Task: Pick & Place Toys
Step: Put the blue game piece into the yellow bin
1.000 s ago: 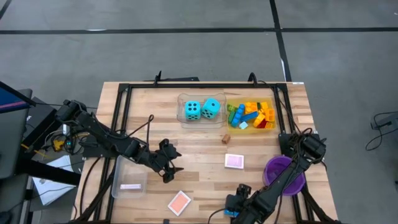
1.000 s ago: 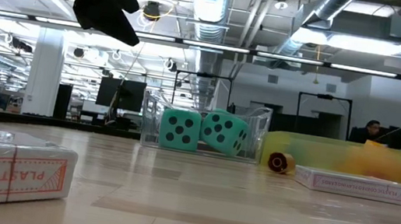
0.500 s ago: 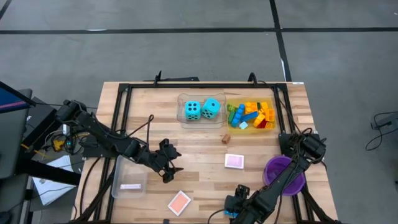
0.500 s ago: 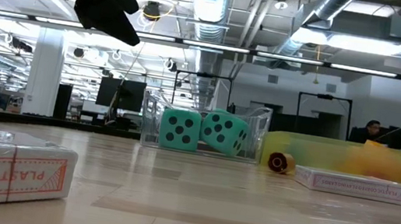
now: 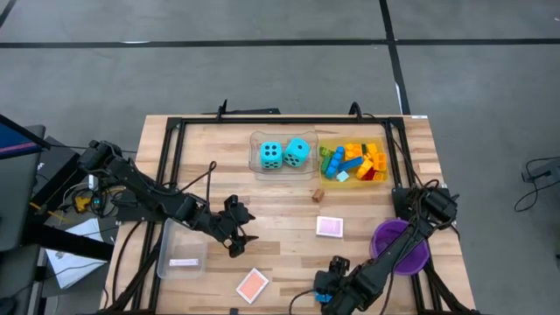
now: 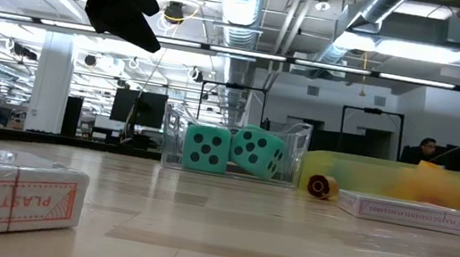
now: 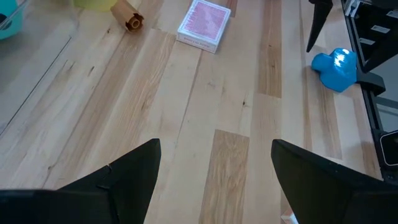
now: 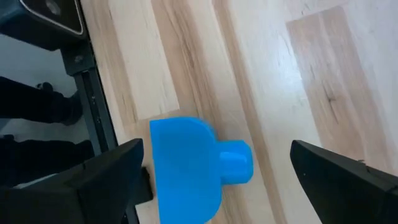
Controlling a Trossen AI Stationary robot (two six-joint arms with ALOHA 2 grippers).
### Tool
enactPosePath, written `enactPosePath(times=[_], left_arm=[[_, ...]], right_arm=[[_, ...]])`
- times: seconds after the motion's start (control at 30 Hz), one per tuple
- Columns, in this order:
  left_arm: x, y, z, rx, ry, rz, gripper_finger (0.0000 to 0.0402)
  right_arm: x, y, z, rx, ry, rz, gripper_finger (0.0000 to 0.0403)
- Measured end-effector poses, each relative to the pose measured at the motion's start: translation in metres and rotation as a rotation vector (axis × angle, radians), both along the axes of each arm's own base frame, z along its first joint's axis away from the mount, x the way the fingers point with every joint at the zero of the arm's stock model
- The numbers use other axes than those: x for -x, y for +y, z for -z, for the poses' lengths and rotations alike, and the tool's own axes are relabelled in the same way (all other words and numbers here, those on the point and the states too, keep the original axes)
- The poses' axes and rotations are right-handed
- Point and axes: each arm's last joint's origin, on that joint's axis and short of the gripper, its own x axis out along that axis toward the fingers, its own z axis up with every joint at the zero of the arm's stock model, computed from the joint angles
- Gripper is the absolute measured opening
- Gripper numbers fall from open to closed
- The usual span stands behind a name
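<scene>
Toys lie spread over the wooden table (image 5: 289, 197), and neither gripper holds any of them. Nearest, at the table's front edge, a blue plastic piece (image 8: 189, 168) lies on the wood directly between the spread fingers of the right gripper (image 5: 333, 282), which hangs low over it, released and not touching it. Along the same front edge toward the left, an orange-and-white card box (image 5: 252, 284) lies flat. Beside the left edge a clear tray (image 5: 182, 248) holds a flat pale piece (image 5: 183, 262). The left gripper (image 5: 241, 227) hovers above bare wood left of the table's middle, fingers apart and empty. A purple bowl (image 5: 401, 245) stands at the right edge. Near the middle, a pink-and-white card box (image 5: 329, 227) lies flat, and a small brown roll (image 5: 318, 195) sits just behind it. At the back edge, two turquoise dice (image 5: 283, 153) sit side by side in a clear tray (image 5: 255, 163), and just beside it a yellow tray (image 5: 381, 178) is heaped with coloured bricks (image 5: 354, 162).
</scene>
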Motion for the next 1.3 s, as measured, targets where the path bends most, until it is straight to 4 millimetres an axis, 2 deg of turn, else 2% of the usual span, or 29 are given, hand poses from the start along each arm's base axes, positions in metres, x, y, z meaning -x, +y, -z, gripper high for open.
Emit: enactPosePath(times=[0.37,0.53,0.63,1.1,1.3], left_arm=[[0.0,0.0,0.0,0.0,0.0,0.0,0.0301],[0.0,0.0,0.0,-0.002,-0.001,0.002,0.0301],[0.0,0.0,-0.001,0.002,-0.008,0.002,0.0301],[-0.004,0.005,-0.002,0.008,-0.022,-0.021,0.0301],[-0.004,0.005,-0.002,0.008,-0.022,-0.022,0.0301]], right_arm=[[0.002,0.004,0.001,-0.007,-0.008,-0.009,0.0397],[-0.002,0.01,0.027,-0.018,0.052,-0.03,0.0397],[-0.004,0.012,0.031,-0.019,0.06,-0.013,0.0397],[-0.006,0.009,0.032,-0.013,0.058,0.016,0.0396],[-0.005,0.008,0.032,-0.008,0.061,0.015,0.0373]])
